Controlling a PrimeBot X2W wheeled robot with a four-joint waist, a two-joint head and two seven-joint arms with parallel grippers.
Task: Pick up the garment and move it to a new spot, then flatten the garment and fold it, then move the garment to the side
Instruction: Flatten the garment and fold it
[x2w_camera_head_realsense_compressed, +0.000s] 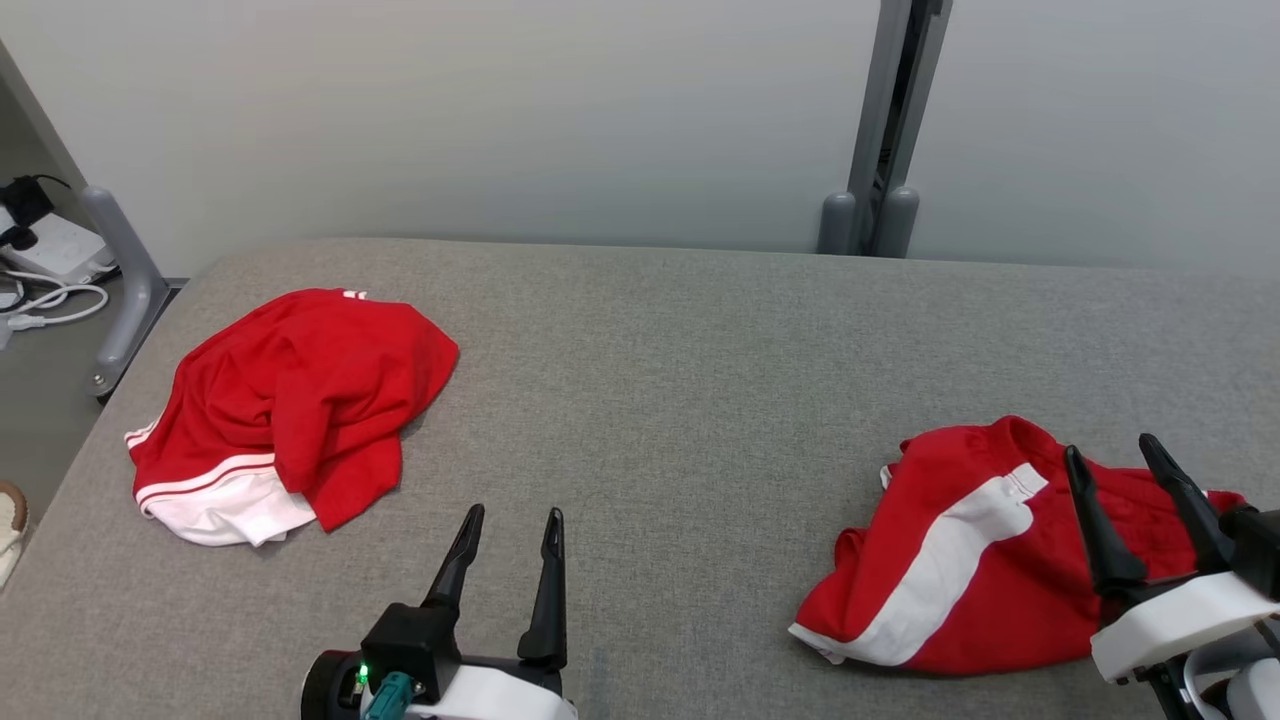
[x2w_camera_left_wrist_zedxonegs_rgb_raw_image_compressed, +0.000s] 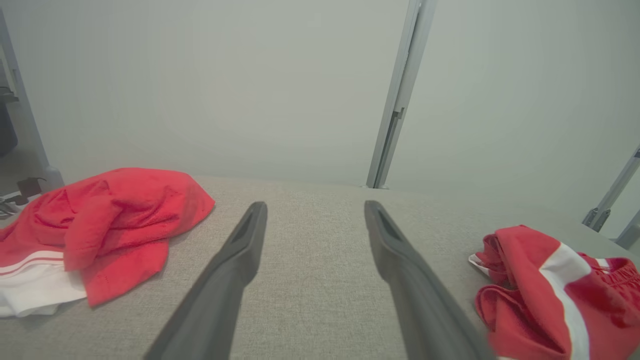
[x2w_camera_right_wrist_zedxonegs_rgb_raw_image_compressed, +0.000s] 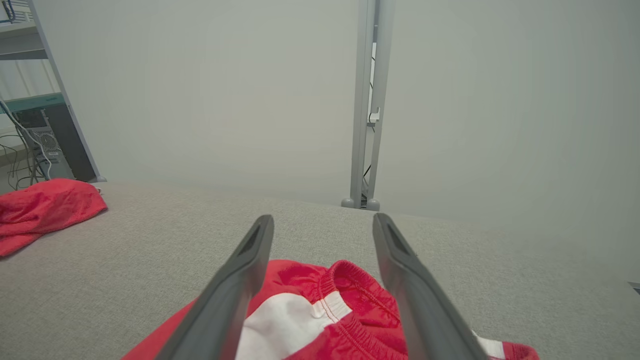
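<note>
Two crumpled red-and-white garments lie on the grey table (x2w_camera_head_realsense_compressed: 680, 380). One garment (x2w_camera_head_realsense_compressed: 290, 400) is a heap at the left, also seen in the left wrist view (x2w_camera_left_wrist_zedxonegs_rgb_raw_image_compressed: 100, 220) and far left in the right wrist view (x2w_camera_right_wrist_zedxonegs_rgb_raw_image_compressed: 45, 210). The other garment (x2w_camera_head_realsense_compressed: 980, 560), with a white stripe and an elastic waistband (x2w_camera_right_wrist_zedxonegs_rgb_raw_image_compressed: 350, 280), lies at the right (x2w_camera_left_wrist_zedxonegs_rgb_raw_image_compressed: 550, 290). My right gripper (x2w_camera_head_realsense_compressed: 1110, 448) (x2w_camera_right_wrist_zedxonegs_rgb_raw_image_compressed: 324, 217) stands open over this right garment, nothing between its fingers. My left gripper (x2w_camera_head_realsense_compressed: 514, 515) (x2w_camera_left_wrist_zedxonegs_rgb_raw_image_compressed: 315, 205) is open over bare table between the two garments.
A pale wall stands behind the table, with a grey metal post (x2w_camera_head_realsense_compressed: 880, 130) at the back right. At the far left, beyond the table's edge, another post (x2w_camera_head_realsense_compressed: 125, 280) stands on the floor beside a white box with cables (x2w_camera_head_realsense_compressed: 50, 260).
</note>
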